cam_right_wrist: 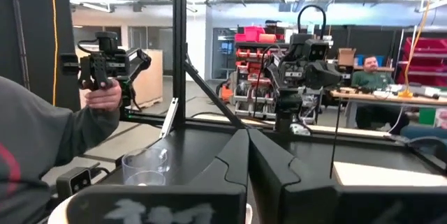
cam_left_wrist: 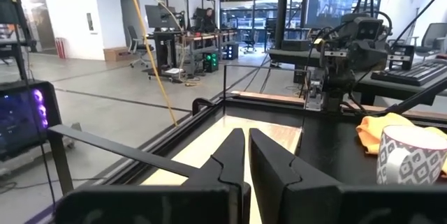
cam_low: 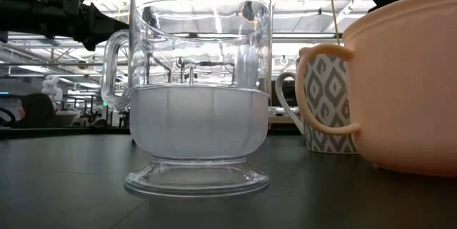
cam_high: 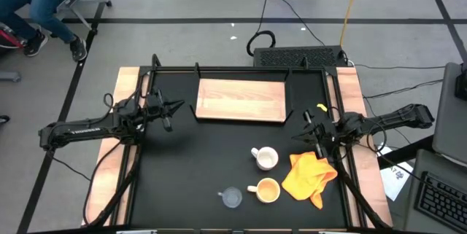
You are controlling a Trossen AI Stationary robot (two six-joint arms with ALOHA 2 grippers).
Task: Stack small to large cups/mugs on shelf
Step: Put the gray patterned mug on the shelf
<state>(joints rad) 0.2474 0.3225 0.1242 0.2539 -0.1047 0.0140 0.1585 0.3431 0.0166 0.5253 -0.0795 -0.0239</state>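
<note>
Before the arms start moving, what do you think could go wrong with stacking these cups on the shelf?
1. The orange mug sits right beside the cloth, so a gripper reaching for it may snag the fabric.
2. The glass cup is clear and stands near the table's front edge; a misjudged grasp could knock it off.
3. The white mug and the orange mug stand close together, so taking one may bump the other. The shelf lies across the table, a long carry.

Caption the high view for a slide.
Light-wood rectangular shelf board lies bare; white handled mug, orange-yellow handled mug and clear glass cup wait beside an orange-yellow cloth.
</note>
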